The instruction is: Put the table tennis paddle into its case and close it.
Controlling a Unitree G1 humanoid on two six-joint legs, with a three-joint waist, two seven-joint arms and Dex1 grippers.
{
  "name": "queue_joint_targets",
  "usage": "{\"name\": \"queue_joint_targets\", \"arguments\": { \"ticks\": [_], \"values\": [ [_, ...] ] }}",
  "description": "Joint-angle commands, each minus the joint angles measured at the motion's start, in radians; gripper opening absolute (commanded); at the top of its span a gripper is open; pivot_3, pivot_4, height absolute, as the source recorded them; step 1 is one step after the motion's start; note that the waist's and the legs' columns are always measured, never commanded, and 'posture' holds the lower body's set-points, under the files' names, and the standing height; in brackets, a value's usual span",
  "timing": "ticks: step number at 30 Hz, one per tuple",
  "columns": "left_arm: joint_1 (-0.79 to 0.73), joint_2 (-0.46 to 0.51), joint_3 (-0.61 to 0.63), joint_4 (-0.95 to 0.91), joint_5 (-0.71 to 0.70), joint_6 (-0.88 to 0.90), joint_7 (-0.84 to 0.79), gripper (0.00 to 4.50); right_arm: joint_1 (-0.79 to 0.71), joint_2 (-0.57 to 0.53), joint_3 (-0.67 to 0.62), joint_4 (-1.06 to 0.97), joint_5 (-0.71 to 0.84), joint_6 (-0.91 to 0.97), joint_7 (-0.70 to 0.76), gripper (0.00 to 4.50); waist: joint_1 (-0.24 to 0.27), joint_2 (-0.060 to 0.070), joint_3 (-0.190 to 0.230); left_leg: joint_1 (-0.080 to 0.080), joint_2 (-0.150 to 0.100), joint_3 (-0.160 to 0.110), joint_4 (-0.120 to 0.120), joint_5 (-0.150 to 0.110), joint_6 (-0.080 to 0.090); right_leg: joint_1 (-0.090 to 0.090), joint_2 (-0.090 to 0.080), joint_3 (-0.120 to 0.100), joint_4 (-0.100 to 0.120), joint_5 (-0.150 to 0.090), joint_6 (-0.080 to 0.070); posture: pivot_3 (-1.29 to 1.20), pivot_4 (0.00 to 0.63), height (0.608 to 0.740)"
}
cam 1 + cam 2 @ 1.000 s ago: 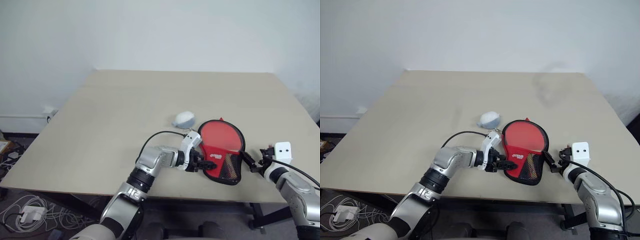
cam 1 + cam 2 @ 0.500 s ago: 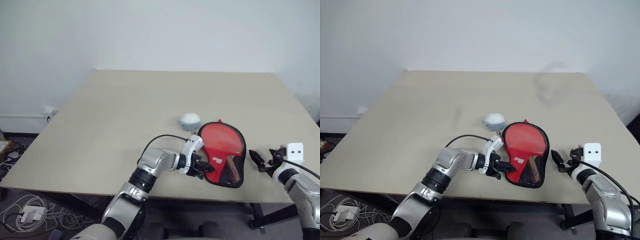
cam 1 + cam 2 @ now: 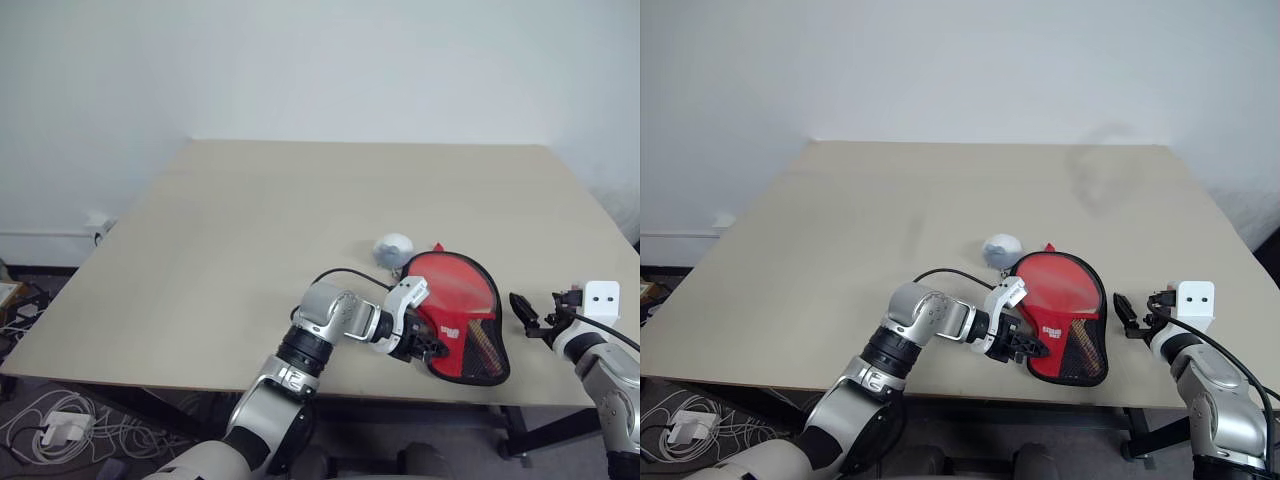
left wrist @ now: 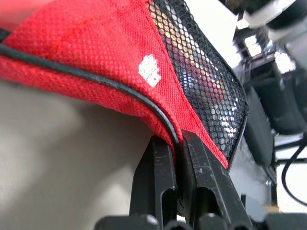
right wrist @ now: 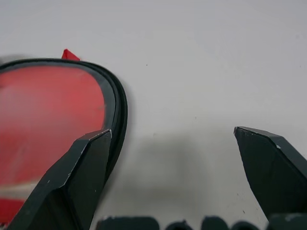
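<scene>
Red fabric case lies at the table's near edge with the paddle inside, left gripper clenched on its black rim, right gripper spread empty just beside; keep pinch firm and pull along the seam.

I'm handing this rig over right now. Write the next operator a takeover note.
Left pincer: shut on the black edge of the case, at the side nearest the robot.
Right pincer: open, holding nothing, just off the case's right side, above the table.
Paddle: inside the case; its handle shows through the mesh panel.
A small white ball lies next to the far edge of the case.
Done: paddle in the case.
Left: closing the case. Whether the zip has been run at all cannot be told from these views.
</scene>
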Motion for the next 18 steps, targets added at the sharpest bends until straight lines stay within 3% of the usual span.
{"name": "queue_joint_targets", "arguments": {
  "ticks": [1,13,18],
  "values": [
    [-0.011,-0.012,-0.088,-0.09,-0.076,0.064,-0.056,0.02,-0.008,-0.01,-0.031,-0.036,-0.005,-0.023,-0.009,4.45,0.0,0.0,0.0,0.0,0.0,0.0,0.0,0.0,0.0,0.0,0.0,0.0,0.0,0.0,0.0,0.0,0.0,0.716],
    [0.015,-0.024,-0.133,-0.132,-0.136,0.135,-0.053,0.02,0.02,-0.009,-0.033,-0.069,0.001,-0.015,-0.018,4.45,0.0,0.001,0.0,0.0,0.0,0.0,0.0,0.0,0.0,0.0,0.0,0.0,0.0,0.0,0.0,0.0,0.0,0.716],
    [0.019,0.004,-0.11,-0.128,-0.141,0.127,-0.047,1.41,0.009,-0.021,-0.046,-0.068,0.017,-0.003,-0.007,4.45,-0.001,0.001,0.0,0.0,0.0,0.0,0.0,0.0,0.0,0.0,0.0,0.0,0.0,0.0,0.0,0.0,0.0,0.716]
  ]
}}
